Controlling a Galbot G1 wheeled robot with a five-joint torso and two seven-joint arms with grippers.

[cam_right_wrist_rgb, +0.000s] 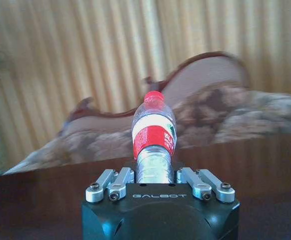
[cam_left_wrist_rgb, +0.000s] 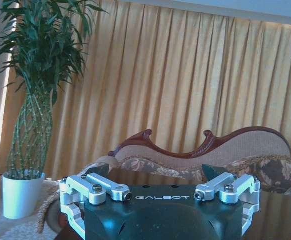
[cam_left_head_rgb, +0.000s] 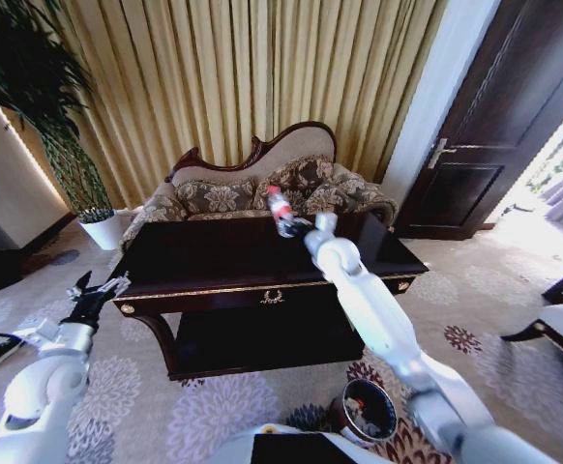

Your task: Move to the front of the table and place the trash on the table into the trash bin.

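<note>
Two arms are out: the left gripper (cam_left_head_rgb: 96, 290), fingers spread and holding nothing, hangs off the table's (cam_left_head_rgb: 214, 259) left edge. The right gripper (cam_left_head_rgb: 296, 227) clamps the bottle (cam_left_head_rgb: 279, 210) by its base above the back edge, arm stretched long. A loose pinch might drop it short of the trash bin (cam_left_head_rgb: 367, 410).
</note>
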